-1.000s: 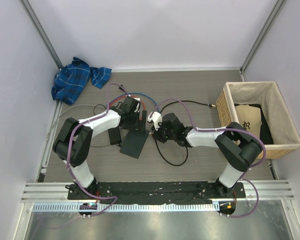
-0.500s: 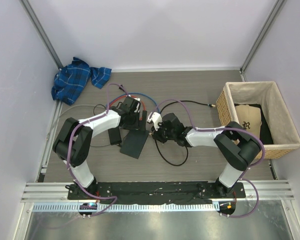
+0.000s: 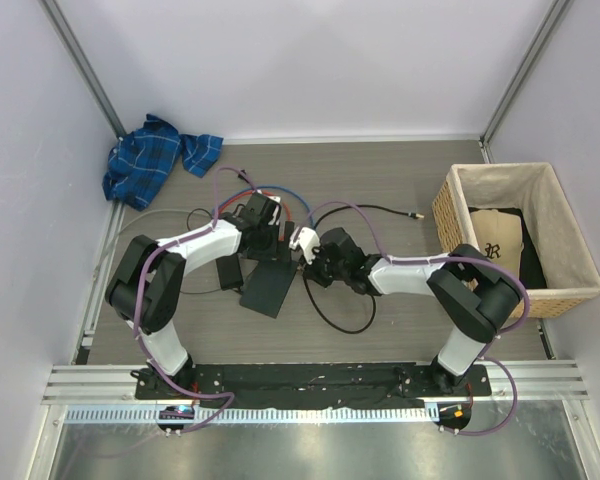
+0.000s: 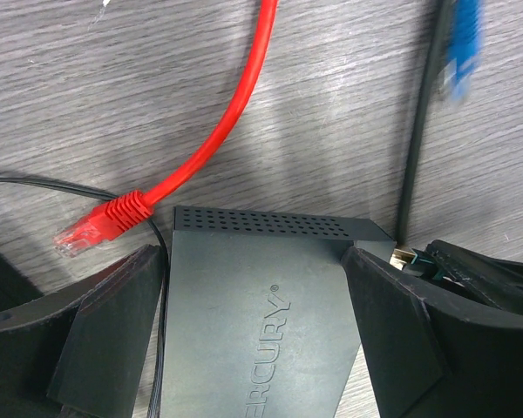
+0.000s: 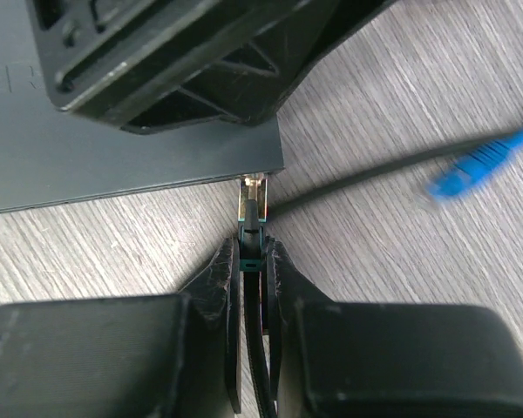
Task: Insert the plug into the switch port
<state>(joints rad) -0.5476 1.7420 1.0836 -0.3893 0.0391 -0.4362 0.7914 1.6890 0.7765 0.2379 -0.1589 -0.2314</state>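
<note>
The switch [image 4: 261, 313], a flat dark grey box marked MERCURY, lies on the table between the fingers of my left gripper [image 4: 253, 257], which is open around it. In the top view the switch [image 3: 266, 288] lies just in front of the left gripper [image 3: 270, 250]. My right gripper [image 5: 254, 248] is shut on the plug [image 5: 254, 233], a small black and teal connector with a black cable. Its metal tip meets the switch's edge [image 5: 139, 165] near a corner. The plug tip also shows in the left wrist view [image 4: 406, 258]. The port itself is hidden.
A red cable [image 4: 218, 139] and a blue cable [image 5: 484, 158] lie loose beside the switch. A black adapter brick [image 3: 229, 272] sits to its left. A blue checked cloth [image 3: 155, 160] lies at the back left. A wicker basket [image 3: 448, 215] stands at the right.
My right gripper has moved slightly left with the plug, closer to the switch's edge. The black cable loop has shifted with it. The left arm has not moved.
</note>
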